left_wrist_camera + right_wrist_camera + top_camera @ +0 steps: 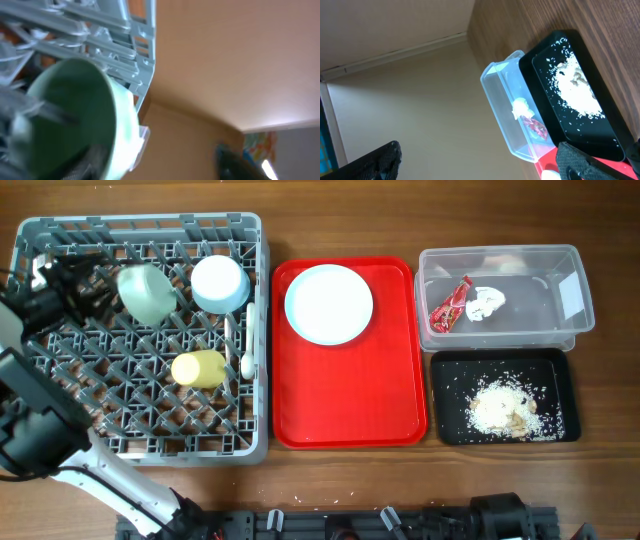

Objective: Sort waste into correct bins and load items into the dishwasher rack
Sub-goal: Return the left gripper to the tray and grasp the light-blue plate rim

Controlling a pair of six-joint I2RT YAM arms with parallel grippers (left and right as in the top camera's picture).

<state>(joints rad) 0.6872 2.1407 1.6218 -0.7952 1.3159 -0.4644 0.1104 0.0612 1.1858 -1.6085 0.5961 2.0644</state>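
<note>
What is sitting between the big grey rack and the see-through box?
The red tray, with the white plate on it. The overhead view shows it best.

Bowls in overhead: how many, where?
2. Pale green bowl at the dishwasher rack's far side, small light blue bowl beside it. The left arm covers the far-left corner; more could hide there.

Grey rack [130,412] at far left, lattice floor, pegs upright. Inside, at the back: green bowl [147,292] tipped on its side, blue bowl [220,283] just right of it. Yellow cup [198,369] lying on its side mid-rack. White spoon [247,363] against right wall. White plate [328,304] flat on red tray [350,400]. Clear tub [500,252] at right, holding red wrapper [450,305] and tissue [486,303], touching. Black tray [450,370] in front of the tub; rice [505,410] heaped, grains scattered around.
</note>
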